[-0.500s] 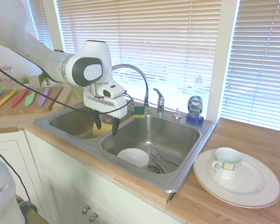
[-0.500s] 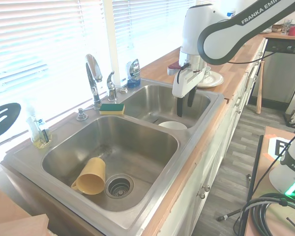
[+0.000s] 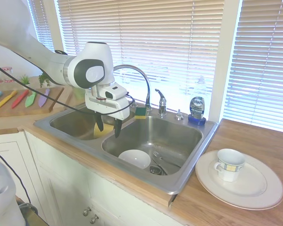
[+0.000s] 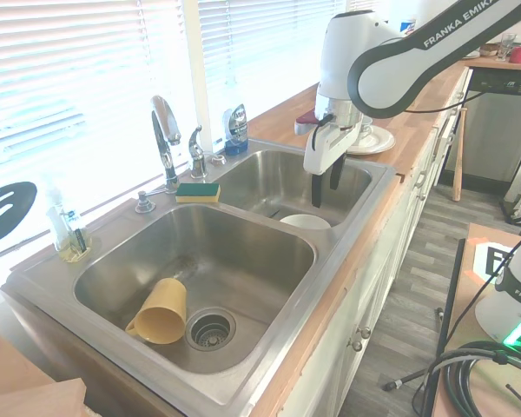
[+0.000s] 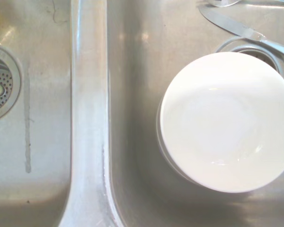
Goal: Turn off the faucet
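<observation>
The chrome faucet (image 3: 137, 72) arches its gooseneck spout (image 4: 163, 129) over the divider at the back of the double sink. Its short upright lever handle (image 3: 161, 100) (image 4: 196, 148) stands just beside the spout base. My gripper (image 3: 108, 127) (image 4: 326, 186) hangs open with its fingers pointing down and nothing between them. It is above the front part of the divider between the two basins, well forward of the faucet and apart from it. I cannot make out a water stream.
A white bowl (image 3: 135, 158) (image 5: 227, 120) and a knife (image 5: 229, 27) lie in the right basin, a yellow cup (image 4: 161, 311) in the other. A sponge (image 3: 141, 112) and a dish soap bottle (image 3: 196, 109) sit by the faucet. A plate (image 3: 254, 195) bearing a mug (image 3: 230, 164) rests on the counter.
The arm has barely shifted, and the gripper stays open over the sink divider.
</observation>
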Available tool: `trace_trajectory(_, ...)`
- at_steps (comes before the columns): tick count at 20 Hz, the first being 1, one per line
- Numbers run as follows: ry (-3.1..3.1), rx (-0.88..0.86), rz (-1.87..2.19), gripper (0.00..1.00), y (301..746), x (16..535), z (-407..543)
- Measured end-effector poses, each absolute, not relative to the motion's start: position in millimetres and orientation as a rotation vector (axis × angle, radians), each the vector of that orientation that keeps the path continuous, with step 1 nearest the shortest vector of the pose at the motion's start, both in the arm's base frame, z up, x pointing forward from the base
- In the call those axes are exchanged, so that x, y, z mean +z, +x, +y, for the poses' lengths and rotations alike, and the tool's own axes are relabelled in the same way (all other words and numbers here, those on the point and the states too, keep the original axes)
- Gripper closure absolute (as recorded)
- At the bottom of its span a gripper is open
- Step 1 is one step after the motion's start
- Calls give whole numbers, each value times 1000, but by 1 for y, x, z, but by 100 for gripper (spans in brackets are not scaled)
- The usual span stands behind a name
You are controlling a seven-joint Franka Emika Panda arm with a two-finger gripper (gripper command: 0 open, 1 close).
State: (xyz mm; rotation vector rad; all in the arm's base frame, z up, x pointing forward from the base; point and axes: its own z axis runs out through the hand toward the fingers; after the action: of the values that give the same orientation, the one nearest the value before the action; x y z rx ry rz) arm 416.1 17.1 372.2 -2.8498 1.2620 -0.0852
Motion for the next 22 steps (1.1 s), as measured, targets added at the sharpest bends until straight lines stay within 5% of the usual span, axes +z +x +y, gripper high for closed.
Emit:
trace_trajectory(16, -2843, -92, 1272, 100, 418, 374, 14)
trace_trajectory(22, -2849, -152, 1255, 100, 451, 389, 15)
